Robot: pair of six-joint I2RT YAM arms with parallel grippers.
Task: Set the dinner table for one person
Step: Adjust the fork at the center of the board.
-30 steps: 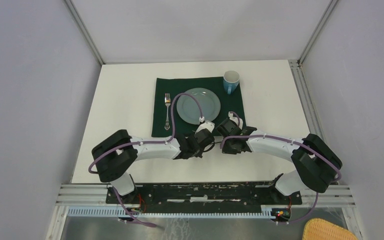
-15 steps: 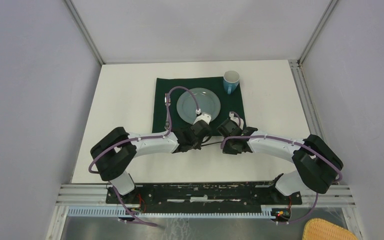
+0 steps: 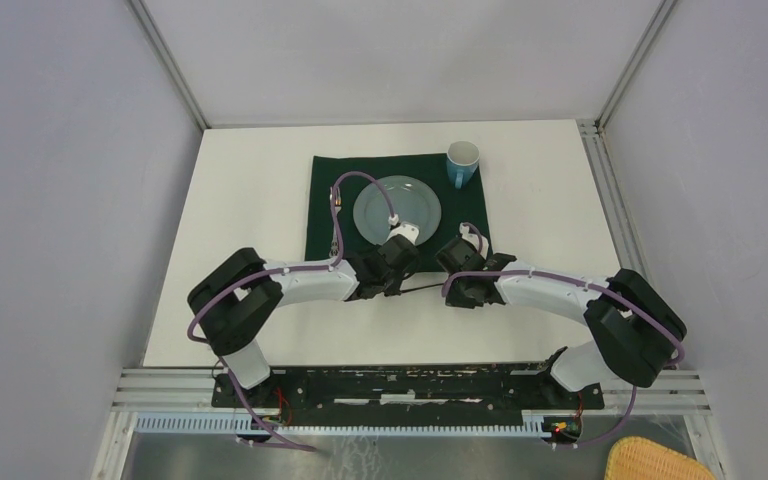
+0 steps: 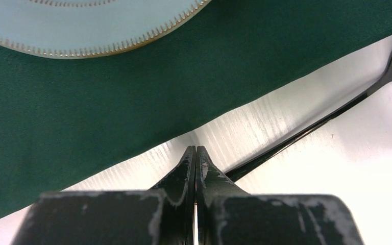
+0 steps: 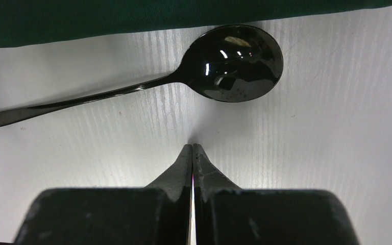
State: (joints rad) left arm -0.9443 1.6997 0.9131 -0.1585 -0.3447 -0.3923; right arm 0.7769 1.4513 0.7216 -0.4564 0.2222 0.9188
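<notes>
The dinner table (image 3: 250,300) is a plain white top. A dark green cloth (image 3: 325,175) carries a pale blue plate (image 3: 397,207), a fork (image 3: 336,222) left of it and a blue mug (image 3: 462,163) at its back right corner. A black spoon (image 5: 229,64) lies on the bare table just off the cloth's near edge, handle (image 4: 296,143) pointing left. My left gripper (image 4: 196,149) is shut and empty, tips over the white strip beside the cloth's edge and close to the handle's end. My right gripper (image 5: 192,146) is shut and empty, just short of the spoon's bowl.
Grey walls and metal rails (image 3: 600,180) enclose the table at the back and sides. A woven basket (image 3: 660,462) sits off the table at the bottom right. The left arm's purple cable (image 3: 360,185) arcs over the fork and the plate's left rim.
The left arm has swung back, bringing its gripper up to the cloth's near edge; its cable now crosses the fork. The right arm and the spoon have stayed still.
</notes>
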